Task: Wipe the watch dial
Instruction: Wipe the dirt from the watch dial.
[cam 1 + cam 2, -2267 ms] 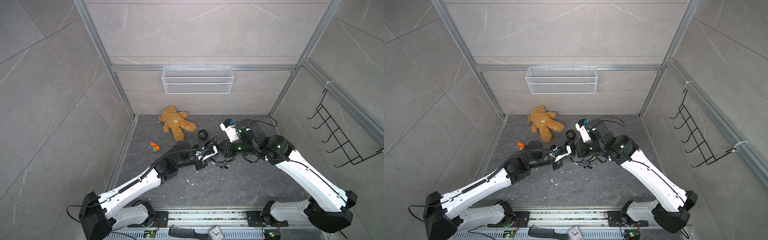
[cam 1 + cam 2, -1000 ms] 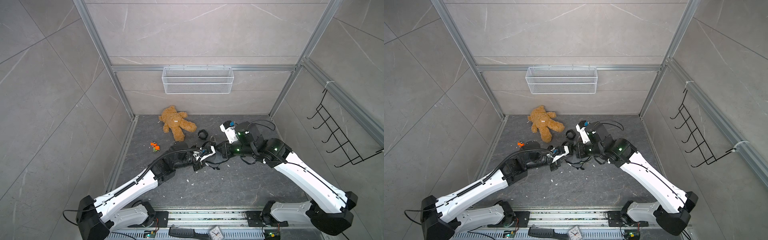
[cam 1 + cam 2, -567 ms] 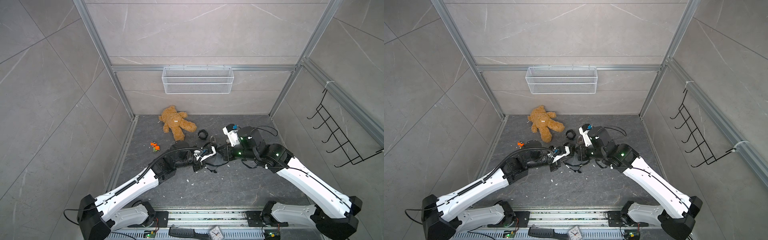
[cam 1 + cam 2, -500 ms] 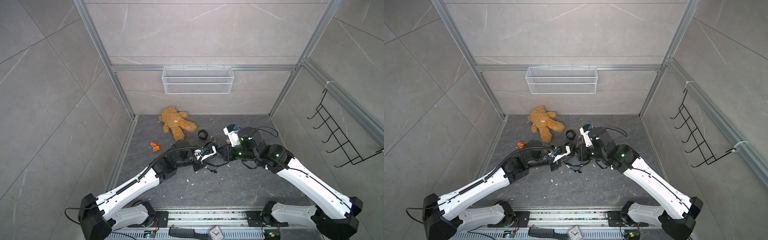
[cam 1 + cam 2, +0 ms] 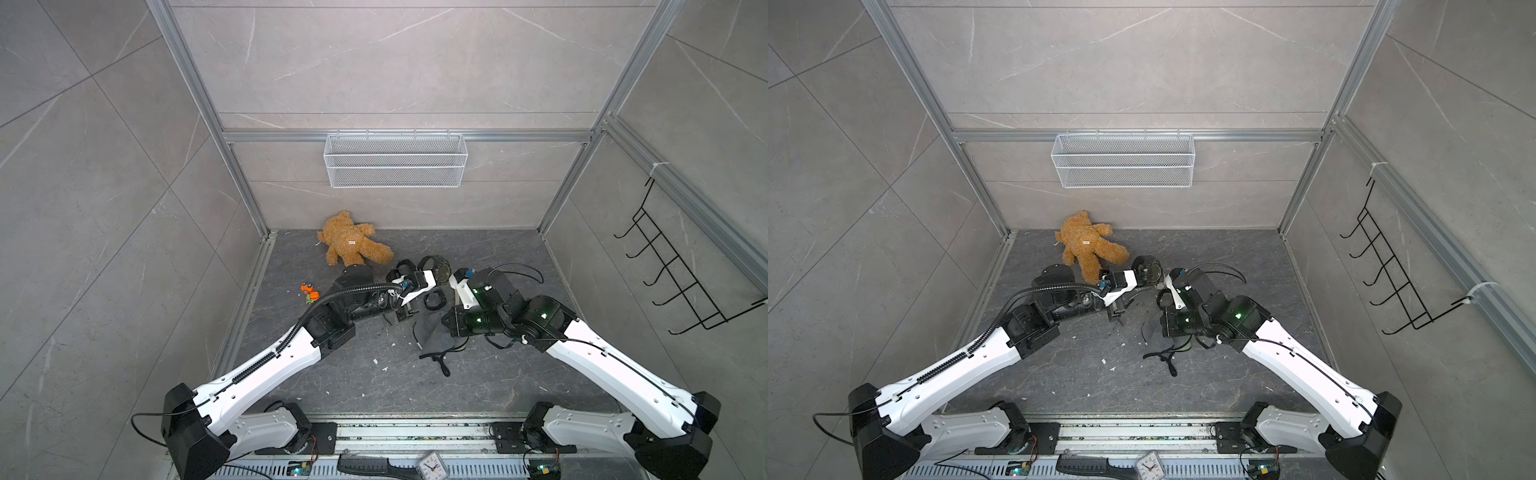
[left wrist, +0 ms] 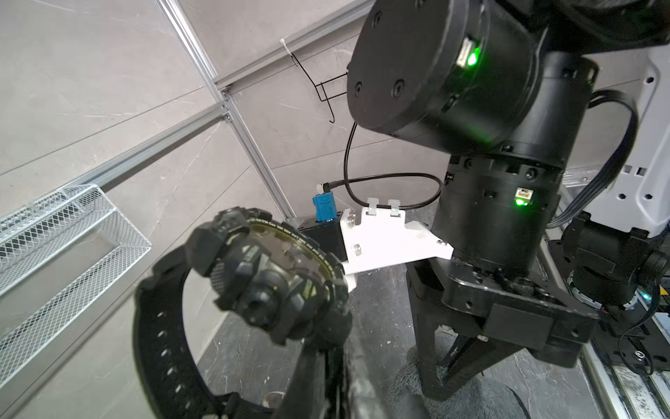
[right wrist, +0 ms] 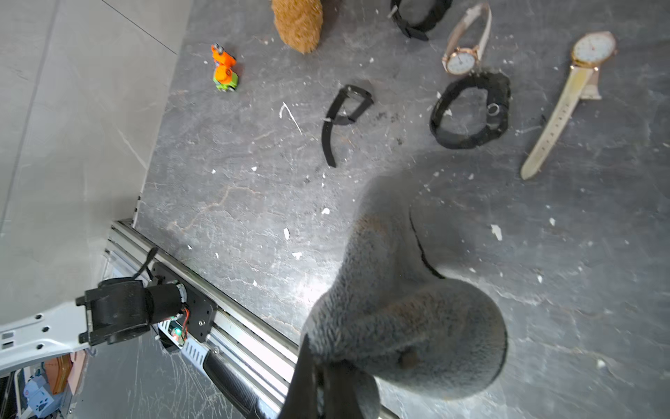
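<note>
In both top views the right arm has drawn back toward the near side, its grey cloth [image 5: 432, 332] now hanging above the table [image 5: 1246, 266]. The left wrist view shows the left gripper [image 6: 328, 348] clamped on the black watch [image 6: 268, 275]; bezel lettering is unreadable. In the right wrist view the right gripper [image 7: 319, 384] pinches the cloth.

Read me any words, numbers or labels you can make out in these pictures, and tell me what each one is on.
Nothing reads clearly.
black watch: yellow lettering around the dial ring, too blurred to read.
teddy bear: small white tag, print too small.
Two pale-strap watches: dial marks too small.
alarm clock: numerals too small.
</note>
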Tool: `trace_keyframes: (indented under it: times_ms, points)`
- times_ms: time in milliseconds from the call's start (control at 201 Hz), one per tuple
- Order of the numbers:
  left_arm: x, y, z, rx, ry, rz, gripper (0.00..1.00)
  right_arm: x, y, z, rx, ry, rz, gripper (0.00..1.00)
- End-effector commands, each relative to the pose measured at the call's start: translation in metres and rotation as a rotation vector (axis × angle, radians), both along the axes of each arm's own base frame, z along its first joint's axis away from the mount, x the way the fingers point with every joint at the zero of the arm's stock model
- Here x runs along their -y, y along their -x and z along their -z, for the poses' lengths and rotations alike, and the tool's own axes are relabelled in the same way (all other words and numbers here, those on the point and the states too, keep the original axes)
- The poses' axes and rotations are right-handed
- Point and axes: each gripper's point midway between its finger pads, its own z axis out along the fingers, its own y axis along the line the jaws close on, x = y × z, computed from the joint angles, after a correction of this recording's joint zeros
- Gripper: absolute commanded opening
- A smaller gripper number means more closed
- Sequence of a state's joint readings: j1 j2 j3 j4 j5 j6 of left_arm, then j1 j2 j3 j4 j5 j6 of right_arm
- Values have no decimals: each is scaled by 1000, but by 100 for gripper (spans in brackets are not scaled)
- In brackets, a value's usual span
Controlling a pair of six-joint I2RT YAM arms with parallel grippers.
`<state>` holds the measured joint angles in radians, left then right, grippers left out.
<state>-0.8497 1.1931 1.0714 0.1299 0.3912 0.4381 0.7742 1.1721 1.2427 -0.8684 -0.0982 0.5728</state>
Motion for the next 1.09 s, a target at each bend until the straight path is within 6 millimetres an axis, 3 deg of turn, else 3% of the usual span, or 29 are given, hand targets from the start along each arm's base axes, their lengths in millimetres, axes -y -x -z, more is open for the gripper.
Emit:
trace_keyframes:
  times_ms: [0, 274, 523, 762, 861, 1085]
  points:
    - [3, 0, -19, 46, 54, 22, 0, 10, 1, -24, 55, 11, 12, 0]
    - [5, -6, -8, 22, 41, 18, 0, 15, -2, -53, 117, 28, 3, 0]
    - [7, -12, 6, -7, 9, 12, 0, 13, -8, -114, 237, -27, -20, 0]
    - [6, -16, 23, -43, -18, -1, 0, 8, -15, -157, 327, -38, -52, 0]
    - [5, -16, 26, -49, -20, -5, 0, 3, -18, -162, 334, -36, -67, 0]
    - [5, -14, 22, -44, -3, 7, 0, -21, -31, -148, 318, -70, -99, 0]
